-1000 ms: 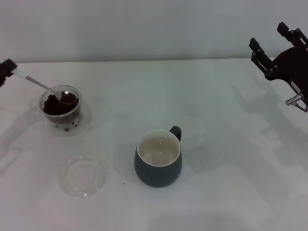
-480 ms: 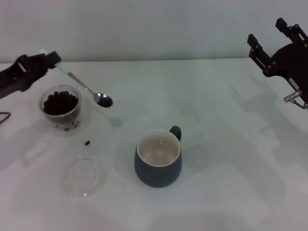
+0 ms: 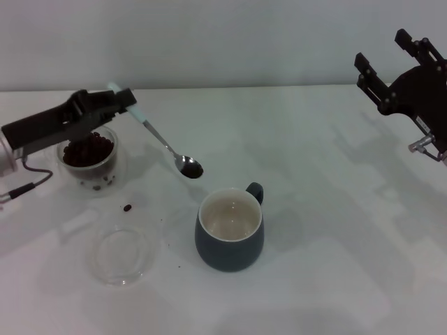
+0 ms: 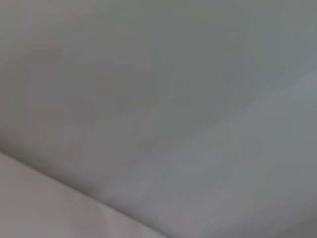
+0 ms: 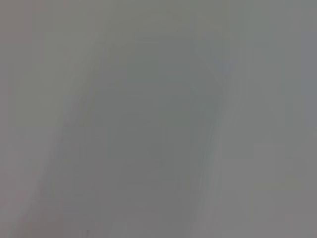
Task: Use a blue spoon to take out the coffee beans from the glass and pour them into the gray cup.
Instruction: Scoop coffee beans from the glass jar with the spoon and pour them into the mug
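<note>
In the head view my left gripper [image 3: 115,100] is shut on the pale handle of the blue spoon [image 3: 162,142]. The spoon slants down to the right, and its bowl carries dark coffee beans [image 3: 191,167] in the air just up-left of the gray cup [image 3: 230,230]. That cup stands upright near the table's middle, cream inside, with no beans showing in it. The glass [image 3: 89,158] with a heap of beans stands at the left, under my left arm. My right gripper [image 3: 384,63] hangs open at the far right, holding nothing. Both wrist views show only blank grey.
A flat clear glass dish [image 3: 123,254] lies at the front left. One loose bean [image 3: 128,207] lies on the white table [image 3: 328,230] between the glass and the dish, with a few more around the foot of the glass.
My left arm has carried the spoon out of the glass and to the right, toward the gray cup. A bean has dropped onto the table. The right arm has barely moved.
</note>
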Available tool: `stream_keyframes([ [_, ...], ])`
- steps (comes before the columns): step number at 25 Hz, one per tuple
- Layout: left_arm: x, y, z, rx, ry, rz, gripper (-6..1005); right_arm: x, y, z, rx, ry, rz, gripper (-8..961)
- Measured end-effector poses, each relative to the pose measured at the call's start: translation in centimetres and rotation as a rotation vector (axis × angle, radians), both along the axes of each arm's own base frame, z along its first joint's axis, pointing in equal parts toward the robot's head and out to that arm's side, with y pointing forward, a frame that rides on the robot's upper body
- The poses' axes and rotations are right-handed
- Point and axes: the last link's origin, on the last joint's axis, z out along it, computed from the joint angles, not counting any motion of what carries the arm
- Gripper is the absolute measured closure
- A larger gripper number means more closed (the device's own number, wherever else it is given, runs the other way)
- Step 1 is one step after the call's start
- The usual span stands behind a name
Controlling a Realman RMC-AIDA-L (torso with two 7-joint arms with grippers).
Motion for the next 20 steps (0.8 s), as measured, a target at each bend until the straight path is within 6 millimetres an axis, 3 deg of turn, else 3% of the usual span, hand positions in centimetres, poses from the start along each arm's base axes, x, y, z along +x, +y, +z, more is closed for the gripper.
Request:
stream_keyframes([
  [20,4.0,0.8,-2.8,-0.075,0.162,-0.214,874,0.2,-0.9,-0.8,-0.039,-0.007,0.007,214],
])
